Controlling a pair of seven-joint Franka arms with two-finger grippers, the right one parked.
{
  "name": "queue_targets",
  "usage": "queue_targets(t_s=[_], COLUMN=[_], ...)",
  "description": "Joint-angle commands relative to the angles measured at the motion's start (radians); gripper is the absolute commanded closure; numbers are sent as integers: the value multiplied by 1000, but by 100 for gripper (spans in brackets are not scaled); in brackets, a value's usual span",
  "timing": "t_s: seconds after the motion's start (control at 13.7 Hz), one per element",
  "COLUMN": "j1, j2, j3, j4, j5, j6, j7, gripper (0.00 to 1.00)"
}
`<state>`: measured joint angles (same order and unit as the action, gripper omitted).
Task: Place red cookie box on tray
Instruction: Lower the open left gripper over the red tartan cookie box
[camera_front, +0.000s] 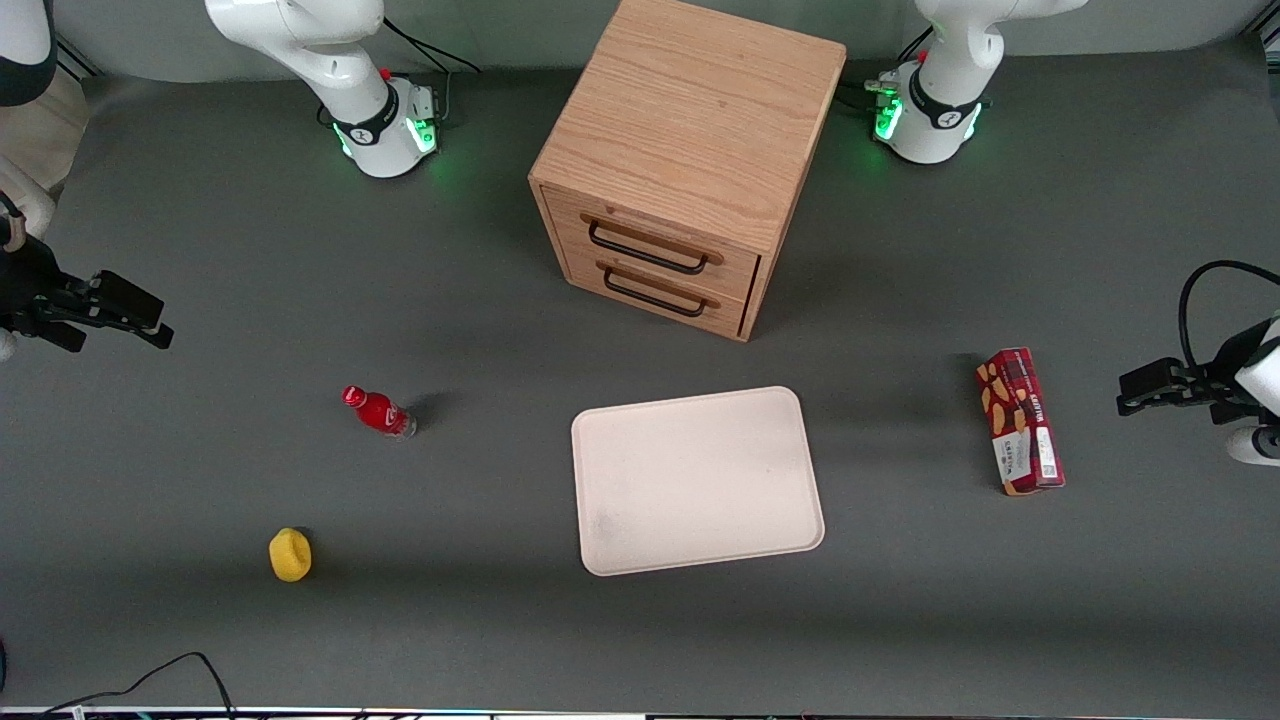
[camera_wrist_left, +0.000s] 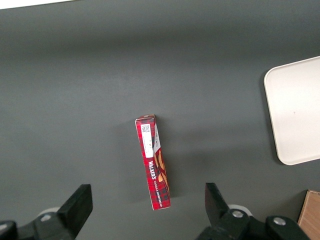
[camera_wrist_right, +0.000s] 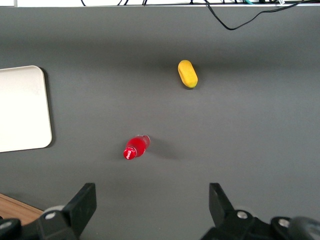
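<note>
Left wrist view: pincer open above red cookie box

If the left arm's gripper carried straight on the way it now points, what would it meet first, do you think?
Probably the red cookie box: the open gripper points down at the table with the box roughly between its fingers. Height above it is unclear.

The only readable print is on the red cookie box, lying on the tabletop between and ahead of the hand's widely parted fingers: "WALKERS" in white capitals along its side. The white label patches nearby carry print too small to read.
</note>
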<state>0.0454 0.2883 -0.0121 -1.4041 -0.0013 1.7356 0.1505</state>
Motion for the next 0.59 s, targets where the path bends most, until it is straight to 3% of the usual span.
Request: queue_targets(t_s=[0.0,0.51], j1=[-7,-19], j2=[-3,-1], j3=[0,-6], j4=[10,1], j5=[-11,-8], j6=[-22,-25], j7=[9,20], gripper=[0,0])
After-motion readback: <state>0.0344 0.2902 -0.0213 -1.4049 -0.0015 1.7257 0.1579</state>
